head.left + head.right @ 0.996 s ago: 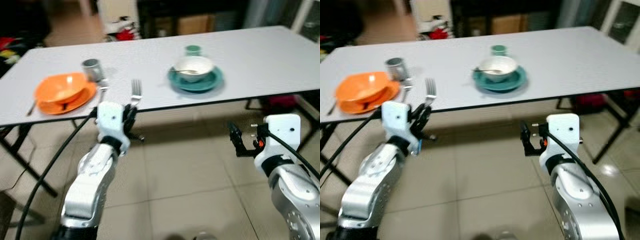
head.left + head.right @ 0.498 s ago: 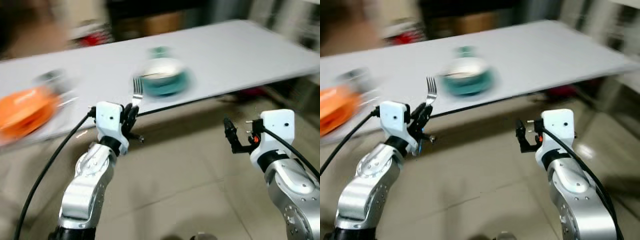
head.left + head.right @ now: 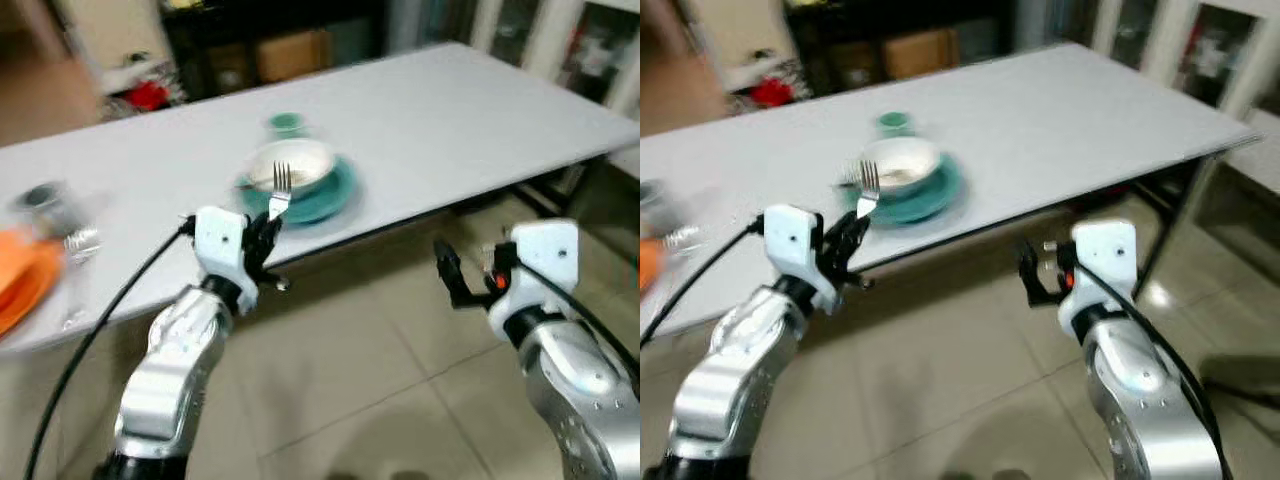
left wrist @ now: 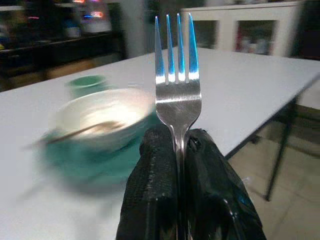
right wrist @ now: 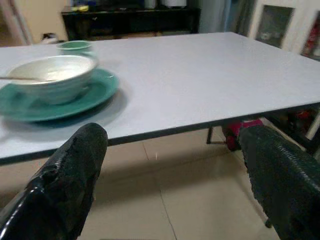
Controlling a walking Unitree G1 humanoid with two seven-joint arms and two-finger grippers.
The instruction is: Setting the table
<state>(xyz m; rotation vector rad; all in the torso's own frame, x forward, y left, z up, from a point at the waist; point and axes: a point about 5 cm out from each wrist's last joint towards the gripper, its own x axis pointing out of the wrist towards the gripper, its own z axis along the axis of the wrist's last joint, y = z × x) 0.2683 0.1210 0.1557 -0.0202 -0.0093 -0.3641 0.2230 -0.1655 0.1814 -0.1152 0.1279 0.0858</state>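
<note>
A white bowl (image 3: pixel 291 163) sat on a teal plate (image 3: pixel 318 196) near the front edge of the grey table (image 3: pixel 480 110). A utensil lay in the bowl, its handle sticking out over the rim. A small green cup (image 3: pixel 285 123) stood just behind the plate. At the table's left end, an orange plate (image 3: pixel 20 280) and a metal cup (image 3: pixel 45 200) appeared blurred; their contents could not be made out.

The left gripper (image 3: pixel 262 232) was clenched on the handle of a fork (image 3: pixel 279 190), held upright with tines pointing up, in front of the table edge and level with the bowl. The right gripper (image 3: pixel 447 272) was held in front of the table edge over the tiled floor (image 3: pixel 380 380), its fingers spread wide and grasping nothing.
</note>
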